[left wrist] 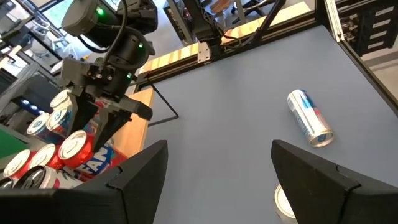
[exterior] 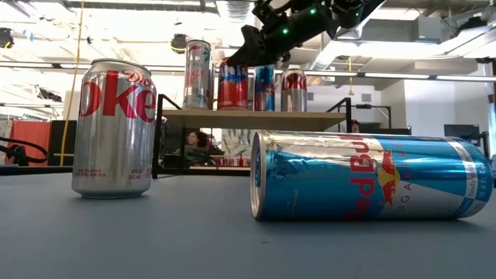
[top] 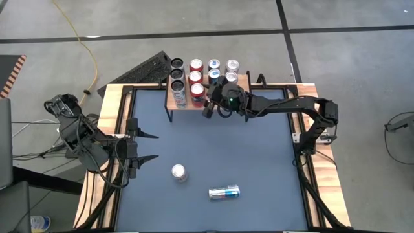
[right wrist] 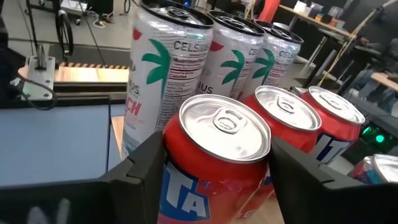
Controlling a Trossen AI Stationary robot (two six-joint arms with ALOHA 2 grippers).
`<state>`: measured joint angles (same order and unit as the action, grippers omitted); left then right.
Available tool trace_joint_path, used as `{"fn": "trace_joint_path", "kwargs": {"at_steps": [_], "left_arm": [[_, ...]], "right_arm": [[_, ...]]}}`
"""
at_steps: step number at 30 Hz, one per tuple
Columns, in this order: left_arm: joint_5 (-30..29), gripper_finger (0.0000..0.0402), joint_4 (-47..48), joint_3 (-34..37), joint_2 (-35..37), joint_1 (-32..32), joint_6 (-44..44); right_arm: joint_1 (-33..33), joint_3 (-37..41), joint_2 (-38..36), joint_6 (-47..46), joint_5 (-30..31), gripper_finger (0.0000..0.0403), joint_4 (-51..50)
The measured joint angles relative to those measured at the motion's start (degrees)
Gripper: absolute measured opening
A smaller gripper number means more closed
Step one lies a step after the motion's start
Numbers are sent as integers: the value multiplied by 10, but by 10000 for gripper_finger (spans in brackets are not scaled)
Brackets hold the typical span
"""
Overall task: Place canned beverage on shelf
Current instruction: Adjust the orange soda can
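— Nearest the low camera you have two stray cans on the dark blue table mat: the silver Diet Coke can standing upright, and the blue-and-silver Red Bull can lying on its side, long axis running left to right across the high view. What about the rack?

— Your light-wood shelf on thin black legs sits at the table's far edge, crowded with upright cans: tall white Celsius cans, red Fanta cans, blue-and-silver ones behind. You have the right gripper at the shelf's front edge, its fingers straddling the front red Fanta can, which stands on the shelf, axis vertical, lid up. They have not clamped it yet.

— And your left gripper?

— Spread wide, holding nothing, high at the table's left side.
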<state>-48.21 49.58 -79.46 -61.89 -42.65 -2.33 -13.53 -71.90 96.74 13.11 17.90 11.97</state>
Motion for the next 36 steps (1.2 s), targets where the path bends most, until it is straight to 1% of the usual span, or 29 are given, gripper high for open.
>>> {"fn": "trace_joint_path", "kwargs": {"at_steps": [4, 9, 13, 19, 21, 24, 25, 31, 36], "left_arm": [[0, 275, 0, 0, 0, 0, -1], [0, 275, 2, 0, 0, 0, -1], [0, 275, 4, 0, 0, 0, -1], [0, 275, 4, 0, 0, 0, -5], [0, 275, 4, 0, 0, 0, -5], [0, 275, 4, 0, 0, 0, -5], [0, 275, 4, 0, 0, 0, -5], [0, 275, 4, 0, 0, 0, -5], [0, 275, 5, 0, 0, 0, -5]], "right_arm": [[4, -1, -1, 37, -9, 220, -17], [2, -1, -1, 39, -16, 225, -25], [-7, -1, -1, 54, -57, 224, -25], [-20, 0, -5, 54, -67, 229, -28], [-25, 0, -9, 54, -85, 230, -30], [-32, 0, -10, 54, -137, 230, -29], [-34, 0, -10, 53, -144, 230, -29], [-39, 0, -9, 42, -146, 233, -34], [-39, 0, -9, 36, -146, 265, -35]]}}
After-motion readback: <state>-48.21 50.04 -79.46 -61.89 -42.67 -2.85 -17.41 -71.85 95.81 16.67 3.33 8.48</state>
